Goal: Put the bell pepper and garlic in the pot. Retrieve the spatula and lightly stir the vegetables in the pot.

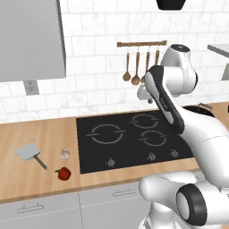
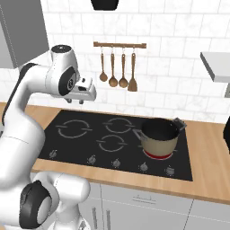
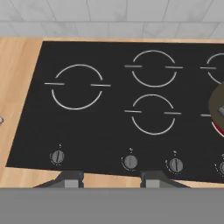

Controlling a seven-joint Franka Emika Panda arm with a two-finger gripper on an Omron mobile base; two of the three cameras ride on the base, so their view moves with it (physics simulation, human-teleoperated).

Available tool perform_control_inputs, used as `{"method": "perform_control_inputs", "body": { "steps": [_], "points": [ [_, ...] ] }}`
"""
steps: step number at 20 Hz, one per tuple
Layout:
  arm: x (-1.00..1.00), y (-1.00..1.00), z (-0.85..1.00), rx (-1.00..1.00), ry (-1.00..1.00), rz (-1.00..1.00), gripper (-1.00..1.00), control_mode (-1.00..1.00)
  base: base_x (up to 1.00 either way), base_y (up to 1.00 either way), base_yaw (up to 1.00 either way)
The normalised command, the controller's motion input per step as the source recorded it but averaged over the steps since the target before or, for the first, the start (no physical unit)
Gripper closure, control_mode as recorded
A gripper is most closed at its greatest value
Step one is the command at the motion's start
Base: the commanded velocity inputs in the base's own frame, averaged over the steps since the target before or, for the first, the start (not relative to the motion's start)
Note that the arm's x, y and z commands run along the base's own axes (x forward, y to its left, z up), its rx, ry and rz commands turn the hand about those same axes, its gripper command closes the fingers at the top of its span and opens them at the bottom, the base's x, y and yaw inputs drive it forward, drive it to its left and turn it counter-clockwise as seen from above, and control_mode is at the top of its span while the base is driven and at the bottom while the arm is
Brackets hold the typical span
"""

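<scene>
Red bell pepper (image 1: 64, 173), pale garlic (image 1: 65, 154), grey spatula (image 1: 30, 154) on counter; tan pot (image 2: 159, 136) on burner.

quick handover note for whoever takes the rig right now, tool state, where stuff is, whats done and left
Tool: open, empty, held high over the cooktop.
Bell pepper, garlic and spatula all lie on the wooden counter left of the cooktop, apart from each other.
Pot sits on the right front burner, which glows red; nothing visible inside.
Done: nothing yet.
Left: pepper and garlic into pot, fetch spatula, stir lightly.
</scene>
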Motion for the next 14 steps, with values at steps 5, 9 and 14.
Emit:
{"method": "perform_control_inputs", "body": {
  "steps": [5,9,14],
  "points": [
    [-0.12,0.01,0.0,0.0,0.0,0.01,-1.0,-1.0,0.0,0.0,0.0],
    [-0.14,0.31,-0.04,0.0,0.0,0.03,-1.0,-1.0,0.0,0.0,0.0],
    [-0.2,0.74,-0.15,0.0,0.0,0.11,-1.0,-1.0,0.0,0.0,0.0]
  ]
}}
